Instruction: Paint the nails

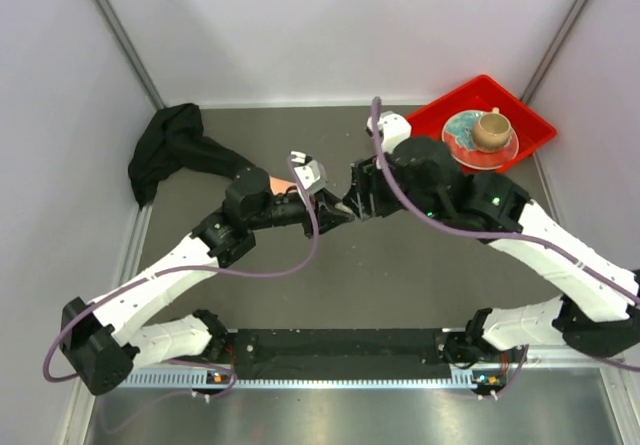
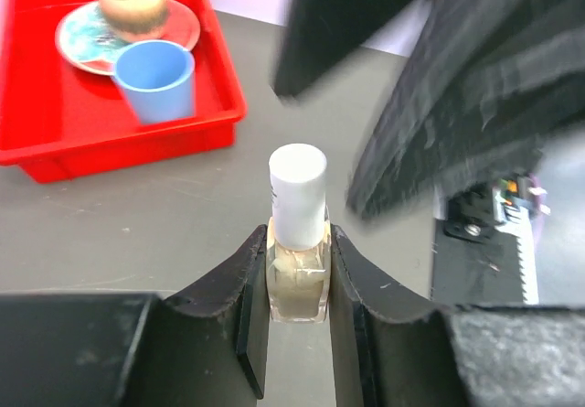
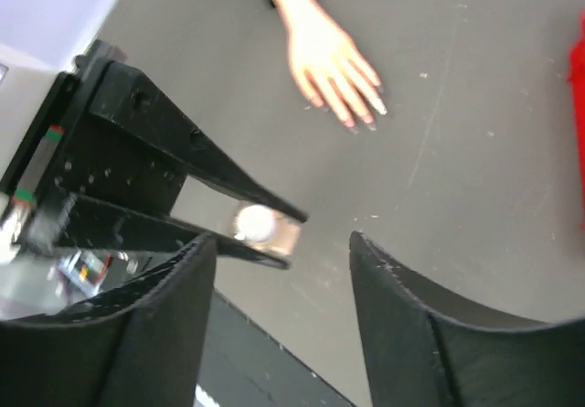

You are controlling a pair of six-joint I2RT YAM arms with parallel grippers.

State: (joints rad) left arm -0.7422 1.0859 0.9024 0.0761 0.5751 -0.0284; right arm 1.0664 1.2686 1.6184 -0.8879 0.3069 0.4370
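Your left claw (image 2: 297, 244) pinches the bottle (image 2: 298, 290), your right claw (image 3: 281, 240) hangs spread near its white cap (image 2: 298, 183), the nails (image 3: 362, 120) lie on the hand (image 3: 322, 52) flat on the table (image 3: 475, 151): close off-centre and you could wrench the bottle askew.

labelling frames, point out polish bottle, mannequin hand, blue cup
polish bottle (image 2: 298, 187), left wrist view, white cap
mannequin hand (image 3: 317, 48), right wrist view, back of hand
blue cup (image 2: 160, 103), left wrist view, side wall
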